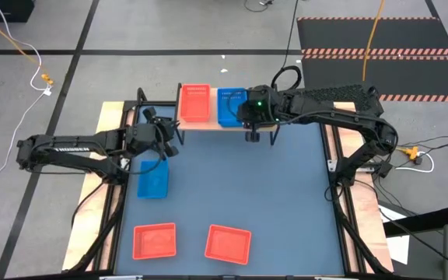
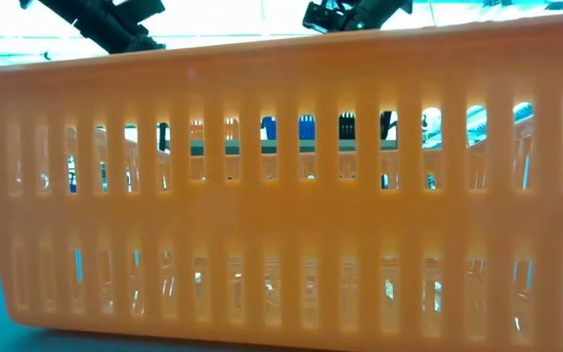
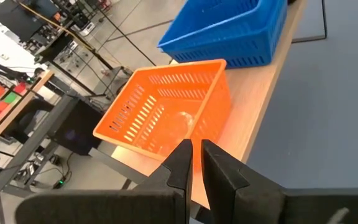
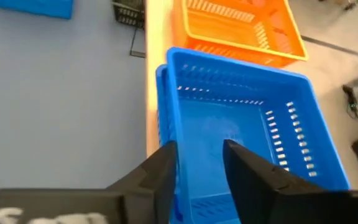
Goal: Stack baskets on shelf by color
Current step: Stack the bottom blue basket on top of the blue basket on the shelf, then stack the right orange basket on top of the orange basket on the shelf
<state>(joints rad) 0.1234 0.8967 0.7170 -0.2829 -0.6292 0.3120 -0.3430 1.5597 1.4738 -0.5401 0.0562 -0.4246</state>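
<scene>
The shelf [image 1: 224,124] stands at the table's far edge. A red basket [image 1: 194,103] and a blue basket [image 1: 230,106] rest on its plank side by side; both also show in the left wrist view, red [image 3: 166,112] and blue [image 3: 229,31]. My right gripper [image 4: 201,149] is open, tilted down, pointing toward the table's left. One finger is outside and one inside the blue basket's near wall [image 4: 169,112], and the gap is wider than the wall. My left gripper [image 3: 193,152] is shut and empty, off the shelf's left front corner [image 1: 166,144].
A blue basket [image 1: 153,179] lies on the table at the left. Two red baskets [image 1: 155,239] [image 1: 229,243] sit near the front edge; one fills the low view [image 2: 281,196]. A black basket [image 4: 128,12] sits by the shelf's left end.
</scene>
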